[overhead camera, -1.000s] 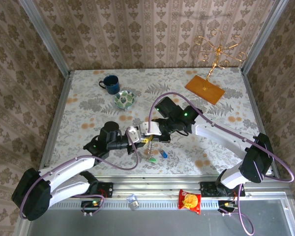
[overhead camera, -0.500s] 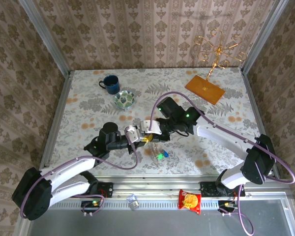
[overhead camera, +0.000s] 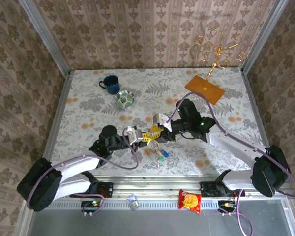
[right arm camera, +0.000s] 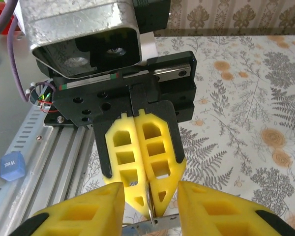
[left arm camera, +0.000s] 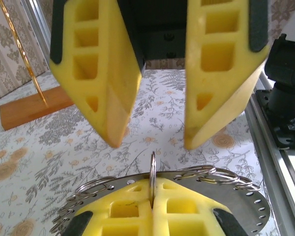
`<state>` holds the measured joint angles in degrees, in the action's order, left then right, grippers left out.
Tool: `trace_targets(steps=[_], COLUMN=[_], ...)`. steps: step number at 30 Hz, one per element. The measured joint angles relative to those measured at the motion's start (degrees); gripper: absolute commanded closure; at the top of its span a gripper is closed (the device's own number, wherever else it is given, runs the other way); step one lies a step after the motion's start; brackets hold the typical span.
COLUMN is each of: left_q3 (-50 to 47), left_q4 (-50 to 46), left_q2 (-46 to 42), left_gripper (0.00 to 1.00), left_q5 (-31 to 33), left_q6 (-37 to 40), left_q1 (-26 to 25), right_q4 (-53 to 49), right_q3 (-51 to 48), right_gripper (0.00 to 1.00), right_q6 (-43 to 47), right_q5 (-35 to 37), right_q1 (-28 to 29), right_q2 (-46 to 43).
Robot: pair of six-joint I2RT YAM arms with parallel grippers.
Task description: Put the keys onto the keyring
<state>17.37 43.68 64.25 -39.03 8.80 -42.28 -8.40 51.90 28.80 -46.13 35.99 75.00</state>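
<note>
The right gripper (left arm camera: 153,141) has opened and drawn back from the left gripper (right arm camera: 148,204).

Top view: bright, even, diffuse overhead light, sharp throughout, only soft shadows on the table (overhead camera: 88,105) beneath both arms. Left wrist: right fingers (left arm camera: 96,73) loom close and soft, table beyond them is in focus, highlights blow out past their right side, and the keyring (left arm camera: 247,202) just behind the left fingers (left arm camera: 123,212) shows mild glare. Right wrist: right fingers (right arm camera: 78,214) are blurred at the bottom edge, left fingers (right arm camera: 152,152) ahead of them are sharp.
</note>
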Motion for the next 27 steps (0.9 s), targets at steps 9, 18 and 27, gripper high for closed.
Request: trace_targets(steps=[9,18,27], left_q3=[-0.07,-0.11,0.02], left_q4=[2.16,2.10,-2.75], left_q2=[0.09,0.11,-3.85], left_gripper=[1.00,1.00,0.75], left_q5=[-0.96,-1.73,0.52], left_q6=[-0.28,-0.76,0.52], left_q1=[0.02,0.48,0.39], right_q4=[2.10,1.79,-9.09], right_q3=[-1.55,-1.68,3.17], right_gripper=[0.69,1.00,1.00], right_q6=[-0.17,1.62,7.96], right_q5=[-0.90,-1.16,3.65], right_q1=[-0.04,-0.11,0.79], right_q2=[0.87,0.70,0.76])
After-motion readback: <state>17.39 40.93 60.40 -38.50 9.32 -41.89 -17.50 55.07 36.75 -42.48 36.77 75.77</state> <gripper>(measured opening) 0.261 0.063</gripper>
